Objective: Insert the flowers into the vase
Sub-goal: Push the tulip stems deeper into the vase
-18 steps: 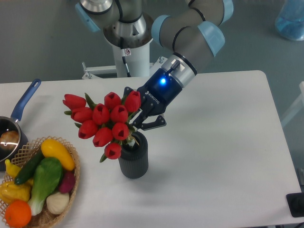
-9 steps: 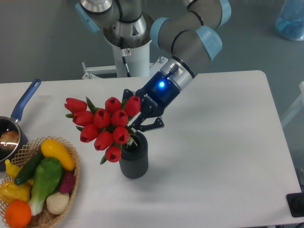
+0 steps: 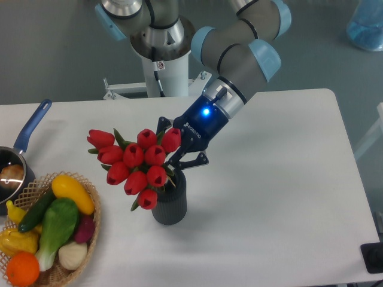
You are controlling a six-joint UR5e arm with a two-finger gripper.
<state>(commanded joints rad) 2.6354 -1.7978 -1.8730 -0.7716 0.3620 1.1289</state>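
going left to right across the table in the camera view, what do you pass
saucepan → wicker basket of fruit and vegetables → flowers → vase → gripper. The flowers overhang the vase, and the gripper sits just above and right of its rim.

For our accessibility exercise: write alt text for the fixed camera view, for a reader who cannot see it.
A robot arm's pincer holds a bunch of red tulips tilted left over a dark ribbed vase on a white table. At left sit a wicker basket of produce and a blue-handled saucepan.
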